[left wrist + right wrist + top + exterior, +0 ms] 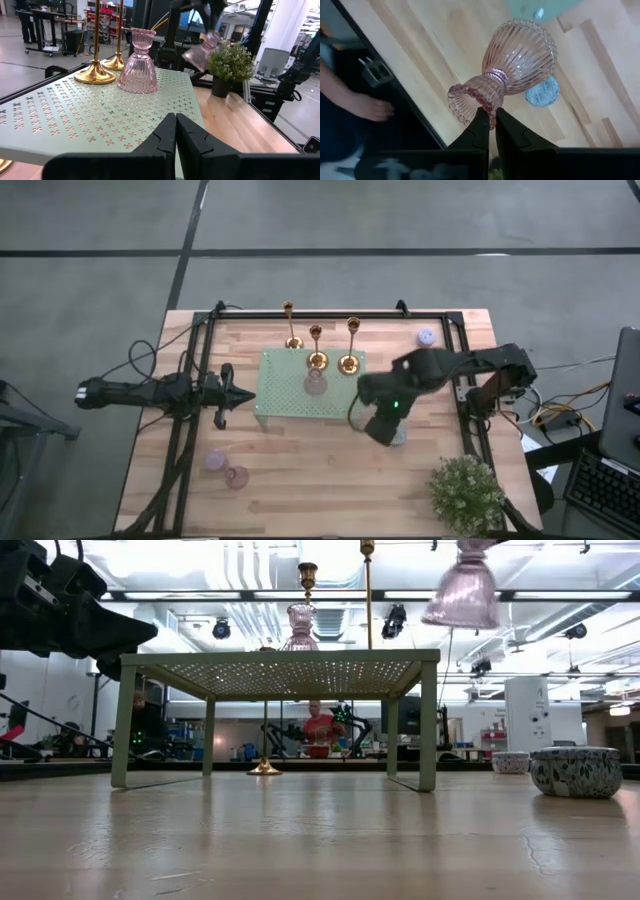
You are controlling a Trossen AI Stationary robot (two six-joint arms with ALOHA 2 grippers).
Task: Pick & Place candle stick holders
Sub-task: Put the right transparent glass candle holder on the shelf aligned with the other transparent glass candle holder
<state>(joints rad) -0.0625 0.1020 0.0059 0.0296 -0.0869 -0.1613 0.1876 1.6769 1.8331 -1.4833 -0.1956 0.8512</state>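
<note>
Two grippers in frame. Left gripper (222,393) idling beside green perforated stand (275,395), fingers pressed together, empty. Three gold candle stick holders (317,360) standing upright along stand's far edge, pink glass holder (316,384) among them. Right gripper (490,120) pinching rim of second pink glass holder (512,62), hanging it over table (300,480). Risk: thin rim grip slipping, glass dropping; swinging load toppling slender gold stems.

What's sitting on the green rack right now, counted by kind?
Gold candlesticks: 2
Pink glass holder: 1
Total on the green rack: 3
</note>
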